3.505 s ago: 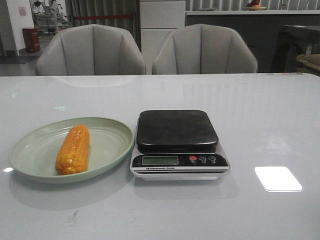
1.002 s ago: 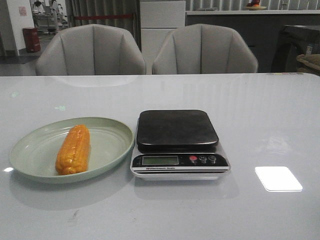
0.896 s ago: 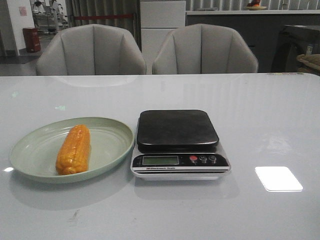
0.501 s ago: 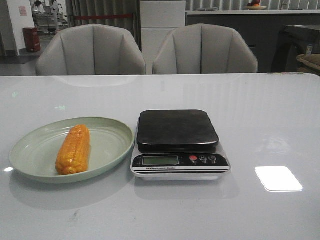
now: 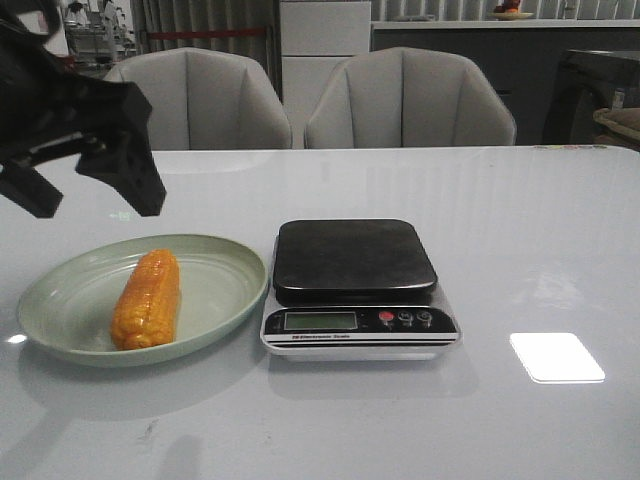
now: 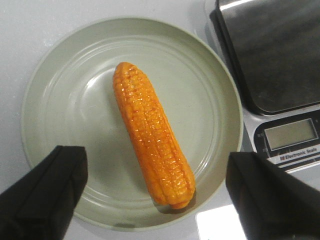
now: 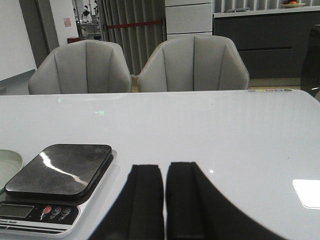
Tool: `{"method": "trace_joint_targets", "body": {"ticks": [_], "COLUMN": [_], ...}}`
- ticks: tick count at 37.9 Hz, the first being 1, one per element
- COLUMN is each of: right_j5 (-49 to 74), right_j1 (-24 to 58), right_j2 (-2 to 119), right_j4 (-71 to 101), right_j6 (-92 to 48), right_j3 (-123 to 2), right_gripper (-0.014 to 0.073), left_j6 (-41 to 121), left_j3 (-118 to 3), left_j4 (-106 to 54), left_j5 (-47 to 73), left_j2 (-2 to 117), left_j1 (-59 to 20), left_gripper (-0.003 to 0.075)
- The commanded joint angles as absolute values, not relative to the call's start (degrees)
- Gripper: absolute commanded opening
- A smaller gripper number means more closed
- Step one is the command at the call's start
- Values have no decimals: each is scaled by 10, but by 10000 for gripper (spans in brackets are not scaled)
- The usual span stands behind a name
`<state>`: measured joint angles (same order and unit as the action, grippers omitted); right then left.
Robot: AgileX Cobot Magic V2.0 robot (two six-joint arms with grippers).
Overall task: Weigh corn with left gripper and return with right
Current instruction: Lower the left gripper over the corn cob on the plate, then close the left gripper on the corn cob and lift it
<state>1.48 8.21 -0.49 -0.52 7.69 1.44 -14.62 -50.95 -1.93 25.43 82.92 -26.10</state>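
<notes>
The orange-yellow corn (image 5: 148,299) lies lengthwise on the pale green plate (image 5: 222,268) at the table's left. It also shows in the left wrist view (image 6: 152,132), on the plate (image 6: 60,85). My left gripper (image 5: 88,195) hangs in the air above the plate's far left side, open wide and empty; in its wrist view (image 6: 155,190) the near end of the corn lies between the two spread fingers, below them. My right gripper (image 7: 165,172) is partly open and empty, low over the table beside the scale (image 7: 57,172). It is out of the front view.
A kitchen scale (image 5: 355,285) with a dark steel pan and a front display stands right of the plate, almost touching it. Two grey chairs (image 5: 405,100) stand behind the table's far edge. A bright light patch (image 5: 556,357) lies on the table at the right.
My left gripper has come into the front view from the upper left and now hangs open above the plate. The corn, plate and scale have not moved.
</notes>
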Motion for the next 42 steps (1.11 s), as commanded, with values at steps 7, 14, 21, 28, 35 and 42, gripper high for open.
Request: {"method": "trace_joint_targets", "body": {"ticks": [7, 14, 21, 28, 35, 42], "right_j5": [-31, -31, -31, -31, -31, -31], "right_j1": [78, 78, 78, 78, 78, 78], "right_j2": [-16, -16, -16, -16, -16, -16], "right_j4": [-12, -12, -12, -12, -12, -12], "right_j6": [73, 73, 73, 73, 73, 73], "right_j3": [21, 21, 21, 21, 21, 21], "right_gripper": [191, 191, 191, 191, 191, 191], "left_j6": [-163, -163, -162, -155, -142, -141], "left_j3": [-558, -576, -577, -587, -658, -734], "left_j4": [-30, -62, -76, -91, -89, -88], "left_j5": [263, 274, 274, 280, 314, 320], "left_j2": [892, 940, 971, 985, 980, 980], "left_j1": [-265, -265, -275, -283, -283, -295], "left_gripper": [608, 608, 566, 237, 134, 114]}}
